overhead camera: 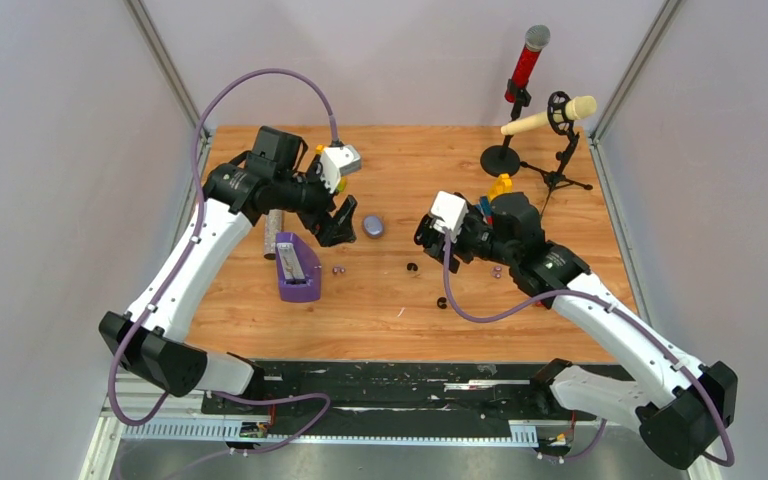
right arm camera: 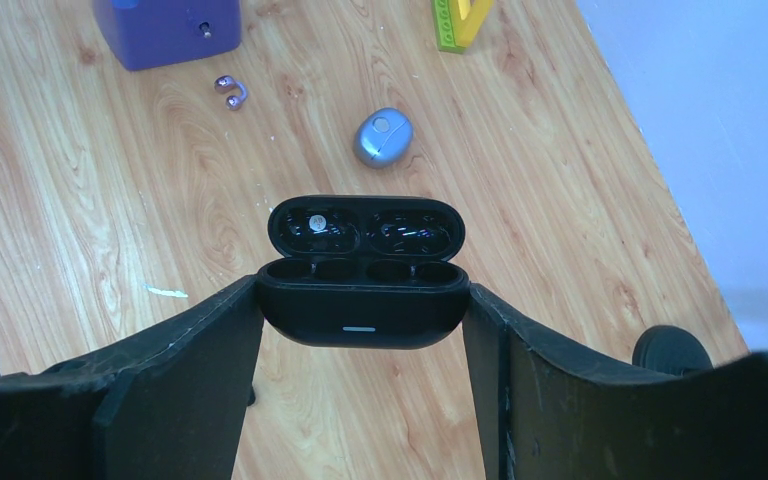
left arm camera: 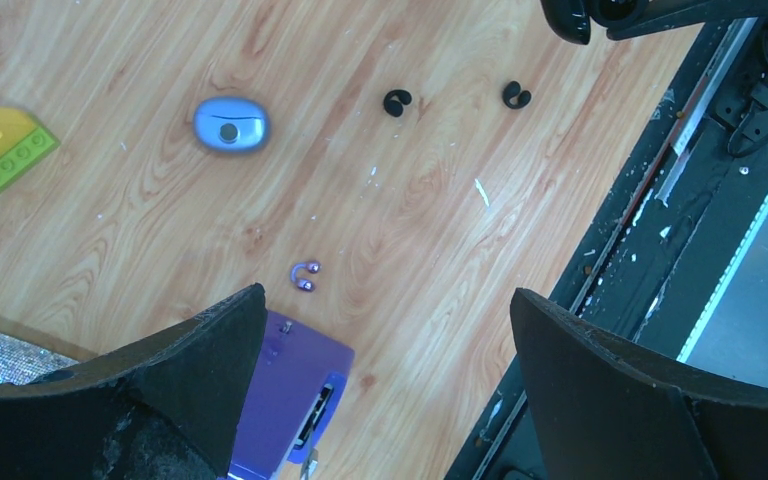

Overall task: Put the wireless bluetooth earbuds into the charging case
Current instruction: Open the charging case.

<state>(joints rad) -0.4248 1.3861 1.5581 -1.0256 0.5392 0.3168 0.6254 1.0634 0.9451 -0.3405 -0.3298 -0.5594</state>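
Black right fingers (right arm camera: 210,350) are clamped on the two ends of the charging case (right arm camera: 360,322). Its lid stands open and its wells look empty. The case hangs well above the worktop (right arm camera: 80,230). The left fingers (left arm camera: 210,350) stand wide apart with nothing between them, above bare wood. A purple earbud (left arm camera: 305,275) lies just beyond their tips, beside a purple box (left arm camera: 295,385). Further out, the two black earbuds (left arm camera: 396,102) lie loose and apart on the wood, between the two arms. A blue-grey pebble case (left arm camera: 231,125) sits closed off to one side. By my reading, only the opening and steadying of the case is done. No bud is in hand, and each has yet to be lifted and seated in a well.
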